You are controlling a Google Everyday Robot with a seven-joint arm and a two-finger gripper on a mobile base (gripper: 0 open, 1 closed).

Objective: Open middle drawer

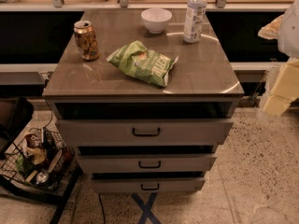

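the gripper hangs off to the right of the cabinet, well apart from the middle drawer; honestly can't tell if it's open or closed

middle drawer: second of three handled fronts in the table, below the table's top slab, centred across the table's width. Grey-brown, low wide front, flat and plain. Small dark handle at front centre, horizontal bar type. Front sits level, not skewed, parallel to the table's front edge. Dark gap runs the full width just above the front. Can't tell from this angle if it's fully shut or pulled out slightly; no interior visible. pincer: pale blurred shape off the table's right side, beyond the right edge, well apart from the drawer and not touching the handle.
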